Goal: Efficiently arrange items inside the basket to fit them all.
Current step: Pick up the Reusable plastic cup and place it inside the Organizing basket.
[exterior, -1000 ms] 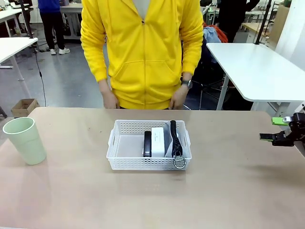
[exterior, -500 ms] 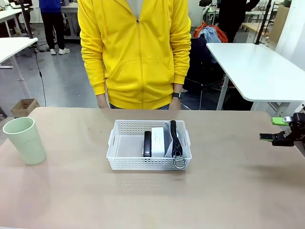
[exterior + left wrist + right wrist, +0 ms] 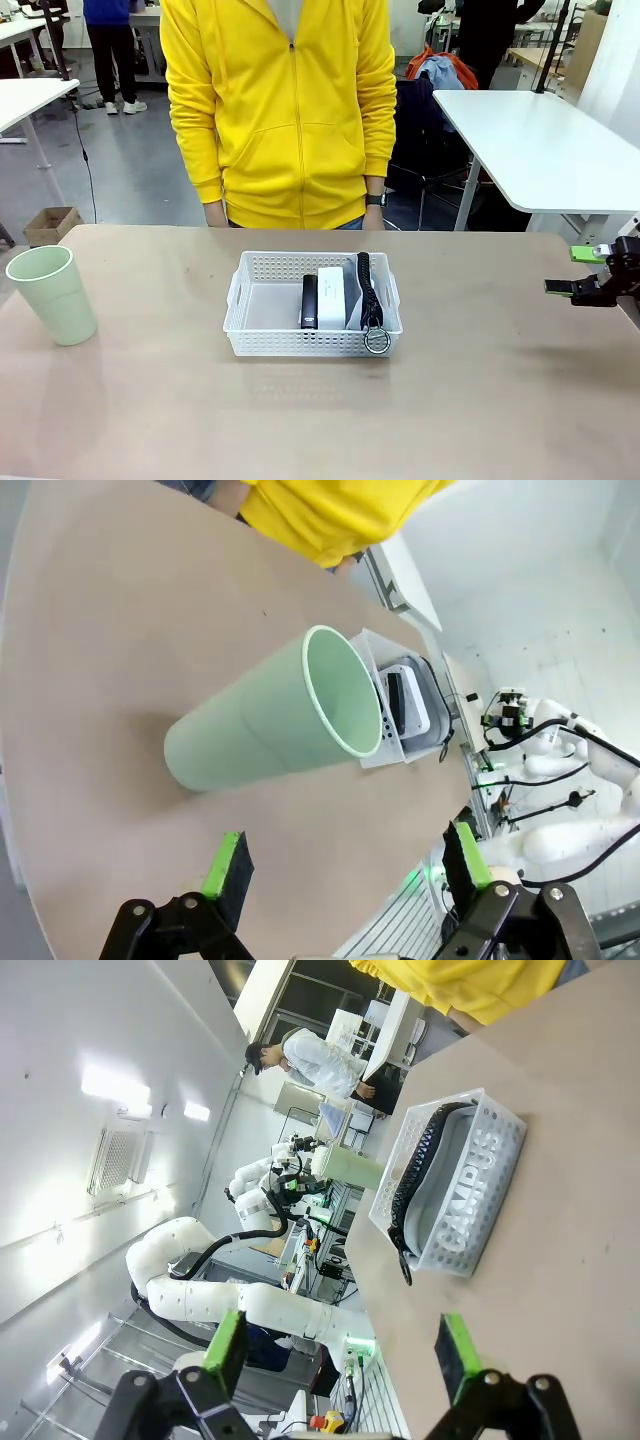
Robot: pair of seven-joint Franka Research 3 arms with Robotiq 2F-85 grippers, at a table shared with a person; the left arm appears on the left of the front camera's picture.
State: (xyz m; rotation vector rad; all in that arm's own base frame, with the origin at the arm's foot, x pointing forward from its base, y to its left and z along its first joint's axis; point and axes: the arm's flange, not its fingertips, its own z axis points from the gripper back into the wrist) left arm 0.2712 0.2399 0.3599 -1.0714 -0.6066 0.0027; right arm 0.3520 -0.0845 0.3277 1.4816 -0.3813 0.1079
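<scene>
Front view: the white basket (image 3: 300, 343) sits at the middle of the counter (image 3: 480, 400), in front of a person in a yellow hoodie (image 3: 285, 110); inside it, from left to right of the frame, are a black stapler (image 3: 309, 300), a small white box (image 3: 331, 296) and a grey pouch (image 3: 351, 290), all crowded into the basket's right half; the pouch's black strap (image 3: 365, 283) runs along the right side and its metal ring (image 3: 377, 341) hangs over the near wall; the green cup (image 3: 53, 294) stands upright at the left edge of the frame, well apart from the basket; the right hand (image 3: 571, 271) hovers at the right edge, fingers spread, holding nothing.

Left wrist view: the left hand (image 3: 345, 860) at the bottom is wide open and empty; the cup (image 3: 250, 740) fills the centre just beyond the fingers, untouched, with the basket past its mouth at centre right.

Right wrist view: the right hand (image 3: 340, 1345) at the bottom is likewise wide open and empty; the basket lies at right of centre, the pouch's "CAMPUS" lettering showing through its lattice wall.
</scene>
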